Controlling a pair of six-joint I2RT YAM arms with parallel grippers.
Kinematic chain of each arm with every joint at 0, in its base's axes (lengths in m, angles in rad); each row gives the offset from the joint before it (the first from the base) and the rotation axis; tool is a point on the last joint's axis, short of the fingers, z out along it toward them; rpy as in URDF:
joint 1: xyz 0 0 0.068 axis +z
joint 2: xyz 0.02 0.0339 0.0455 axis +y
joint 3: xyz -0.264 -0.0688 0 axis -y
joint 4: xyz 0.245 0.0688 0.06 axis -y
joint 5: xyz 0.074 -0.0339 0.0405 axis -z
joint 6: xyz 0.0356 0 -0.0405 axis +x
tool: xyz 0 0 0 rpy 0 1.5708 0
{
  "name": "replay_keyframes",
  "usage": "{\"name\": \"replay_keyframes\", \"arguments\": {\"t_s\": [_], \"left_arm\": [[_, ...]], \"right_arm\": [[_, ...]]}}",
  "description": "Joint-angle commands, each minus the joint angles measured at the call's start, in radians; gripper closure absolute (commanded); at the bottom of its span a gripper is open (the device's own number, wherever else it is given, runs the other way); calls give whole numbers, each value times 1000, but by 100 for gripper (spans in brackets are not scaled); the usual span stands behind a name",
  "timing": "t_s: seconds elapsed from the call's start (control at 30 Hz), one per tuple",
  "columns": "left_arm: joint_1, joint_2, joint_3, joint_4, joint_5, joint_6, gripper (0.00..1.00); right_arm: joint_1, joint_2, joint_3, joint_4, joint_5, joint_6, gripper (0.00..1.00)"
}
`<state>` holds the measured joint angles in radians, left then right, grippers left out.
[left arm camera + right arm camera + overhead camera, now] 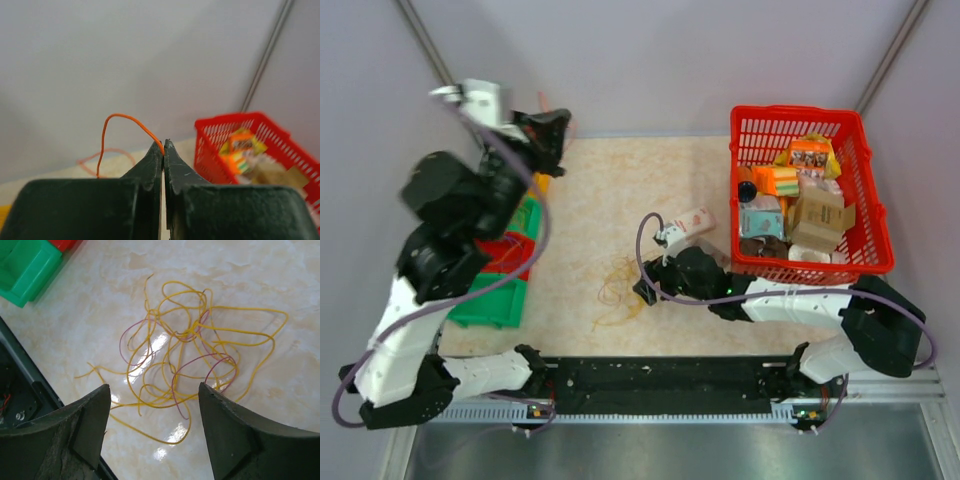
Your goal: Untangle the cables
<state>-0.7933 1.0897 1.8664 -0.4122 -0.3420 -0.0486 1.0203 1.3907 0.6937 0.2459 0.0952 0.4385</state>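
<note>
A tangle of thin yellow and purple cables (190, 355) lies on the marble tabletop; it also shows in the top view (617, 290) at the table's middle front. My right gripper (154, 390) is open and empty, hovering just above the near edge of the tangle; in the top view it (650, 290) sits right of the tangle. My left gripper (163, 143) is shut on a thin orange cable (114, 120), held high near the back wall; in the top view it (556, 135) is at the table's far left, with the orange cable (542, 100) arching above it.
A red basket (873, 215) full of packaged items stands at the right. Green and red bins (505, 290) sit at the left edge under the left arm. A small white carton (692, 222) lies by the right wrist. Black rail (660, 375) along the front.
</note>
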Motion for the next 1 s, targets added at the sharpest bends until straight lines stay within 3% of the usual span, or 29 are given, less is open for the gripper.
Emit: {"name": "replay_keyframes", "arguments": {"t_s": [0.0,0.23,0.47,0.97], "left_arm": [[40,12,-177,-19,-149,84,100],[268,38,-423,76,44,-37,100],[362,157,-587,187,164,-140,100],[447,610,-493,-80,247,-257,100]], "right_arm": [[41,-42,35,-31,-68,-29,30],[41,-222,-106,3,-57,51,29],[40,-282,-212,62,-58,68,28],[41,-236,-244,116,-63,68,28]]}}
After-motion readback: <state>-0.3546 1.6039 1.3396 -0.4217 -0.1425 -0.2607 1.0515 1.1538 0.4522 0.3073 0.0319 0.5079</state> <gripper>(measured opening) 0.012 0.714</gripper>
